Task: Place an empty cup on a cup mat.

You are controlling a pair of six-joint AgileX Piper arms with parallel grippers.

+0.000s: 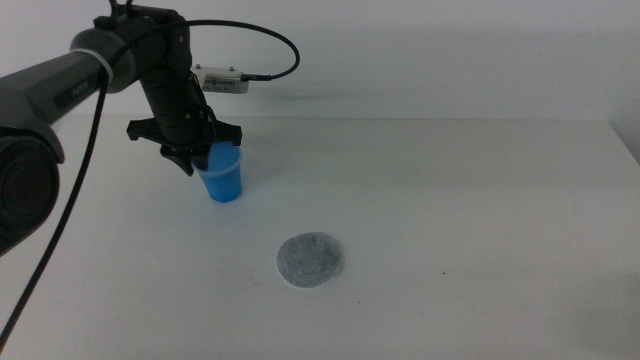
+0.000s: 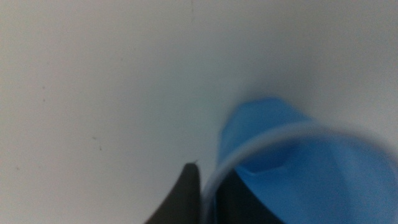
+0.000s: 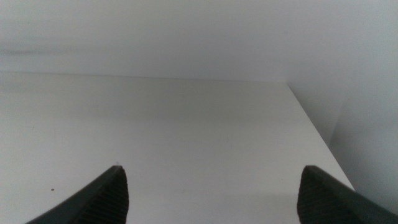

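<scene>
While the cup (image 1: 223,175) stands upright, mouth up, the left hand (image 1: 197,160) clamps its rim.

Blurred blue cup (image 2: 298,155) close up, pale rim against one dark jaw, white table (image 2: 93,74)

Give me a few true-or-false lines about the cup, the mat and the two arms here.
1. The cup sits on the mat. False: it stands on the table, behind and left of the mat.
2. The left gripper is at the cup's rim. True.
3. The cup lies tipped over. False: it is upright.
4. The right gripper has open jaws. True.
5. The mat has nothing on it. True.
</scene>
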